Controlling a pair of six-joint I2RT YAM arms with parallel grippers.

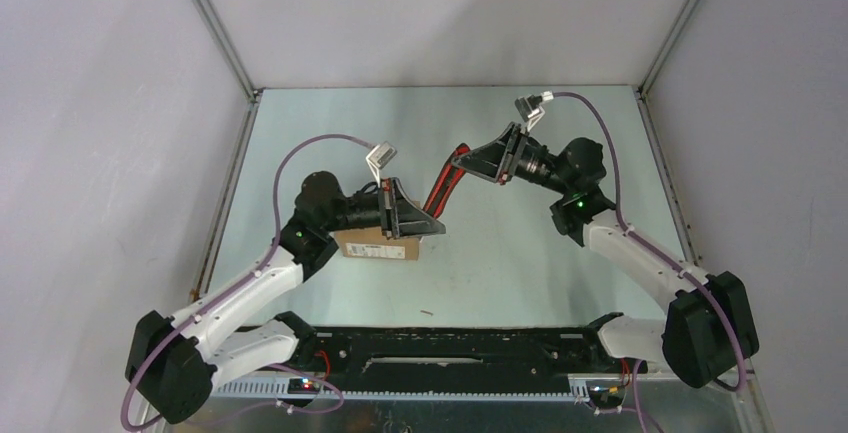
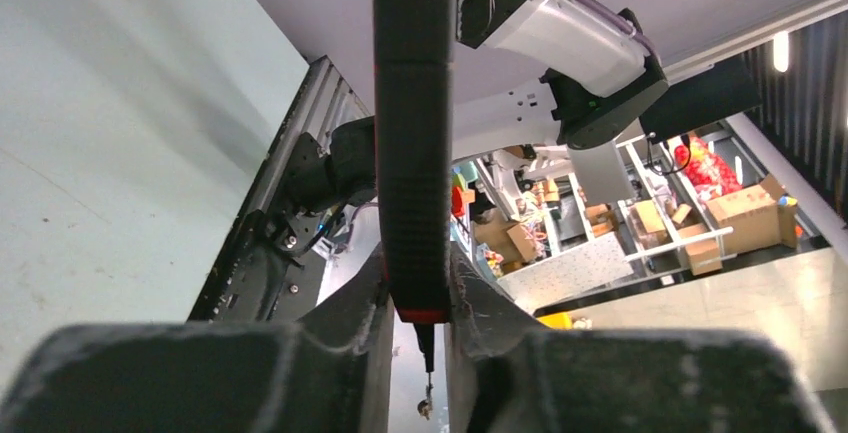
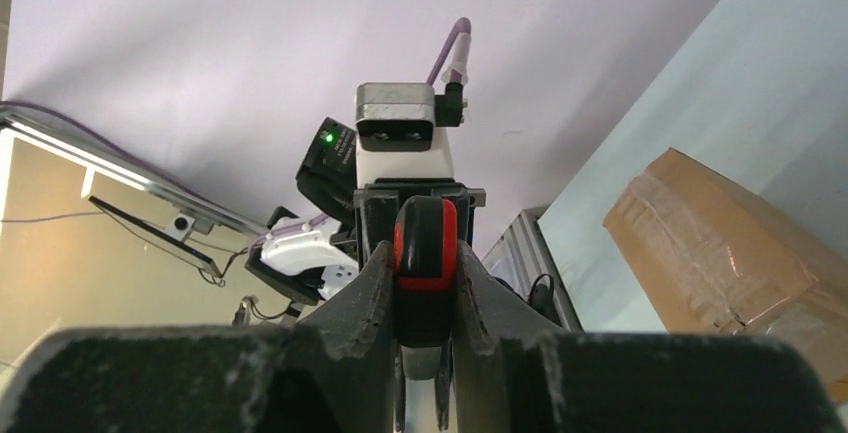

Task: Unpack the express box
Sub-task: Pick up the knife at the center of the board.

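Observation:
The express box (image 1: 378,244), a small brown taped carton with a white label, lies on the table under my left wrist; it also shows at the right of the right wrist view (image 3: 730,253). A red-and-black utility knife (image 1: 443,183) hangs in the air between both grippers. My left gripper (image 1: 430,215) is shut on its lower end, seen between the fingers in the left wrist view (image 2: 413,133). My right gripper (image 1: 463,160) is shut on its upper end (image 3: 425,243). The two grippers face each other just right of and above the box.
White enclosure walls with aluminium posts (image 1: 215,23) surround the pale table. A black base rail (image 1: 450,348) runs along the near edge. A small scrap (image 1: 427,310) lies on the table in front of the box.

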